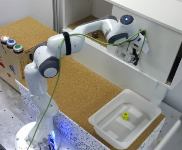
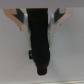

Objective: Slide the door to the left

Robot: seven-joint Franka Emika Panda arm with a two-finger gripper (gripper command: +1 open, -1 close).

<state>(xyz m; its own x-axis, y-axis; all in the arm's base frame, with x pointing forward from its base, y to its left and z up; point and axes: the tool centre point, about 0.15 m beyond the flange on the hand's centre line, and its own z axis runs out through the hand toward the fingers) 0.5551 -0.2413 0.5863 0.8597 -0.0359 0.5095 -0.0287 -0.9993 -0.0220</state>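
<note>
One cork-topped table (image 1: 86, 85) carries the white cabinet (image 1: 156, 20). Its door (image 1: 136, 62) stands upright on the cabinet's front, long axis running along it. At the door, the gripper (image 1: 136, 54) reaches; it is part open. A bin (image 1: 103, 122) lies below the cabinet.

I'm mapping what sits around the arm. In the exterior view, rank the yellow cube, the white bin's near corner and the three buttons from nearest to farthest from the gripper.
1. Yellow cube: inside the white bin, below the gripper.
2. White bin's near corner: lower, toward the exterior view's left of the cube.
3. Three buttons: on the box at the far left of the exterior view, beyond the arm.
</note>
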